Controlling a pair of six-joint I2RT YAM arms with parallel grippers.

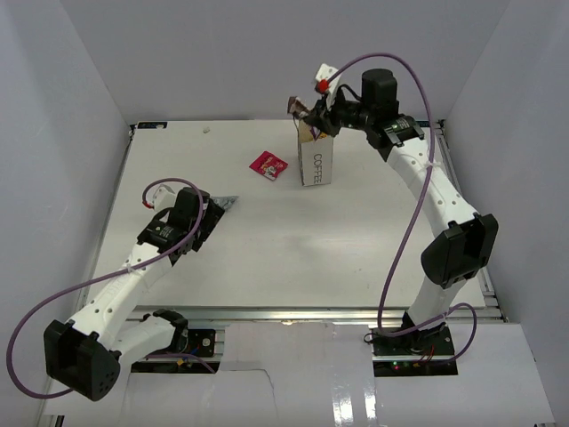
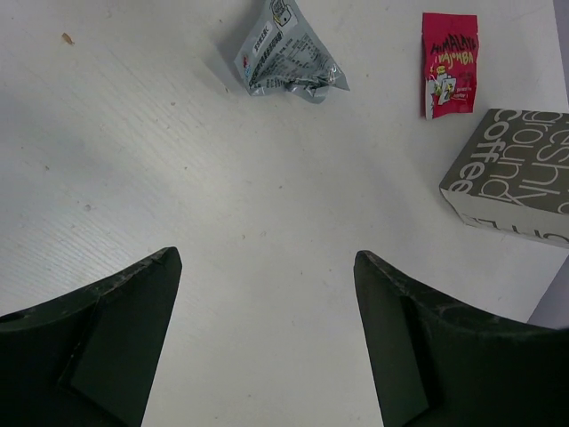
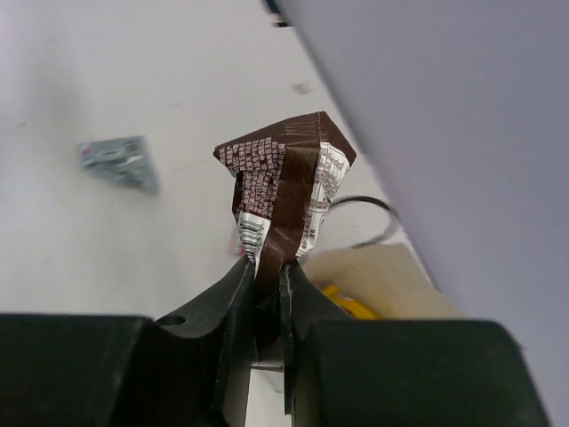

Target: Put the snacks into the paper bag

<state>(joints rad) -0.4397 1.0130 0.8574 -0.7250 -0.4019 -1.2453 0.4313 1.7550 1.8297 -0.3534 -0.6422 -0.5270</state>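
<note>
Your right gripper was clamped tight on the dark brown bar, pinching it by one end so that its length ran straight out past the fingertips. It hung in the air at the far edge of the table, just above the paper bag — which stood upright with its mouth open.

From the right wrist, that mouth lay below and to one side of the bar rather than squarely under it. A yellow packet showed inside. From above, the bar's free end leaned out past the bag's left side. So the drop, as I judge it, turned on that offset. You would need the bar over the opening, long axis pointing down into it, before letting go, or it could catch the edge and fall outside.

Your left gripper stood wide open and empty, low over the table and well apart from the bag. The silver-grey packet lay just ahead of its fingers — plainly the left arm's to fetch. The pink-red packet lay near the bag's left side, and I could not tell which arm was nearer.
</note>
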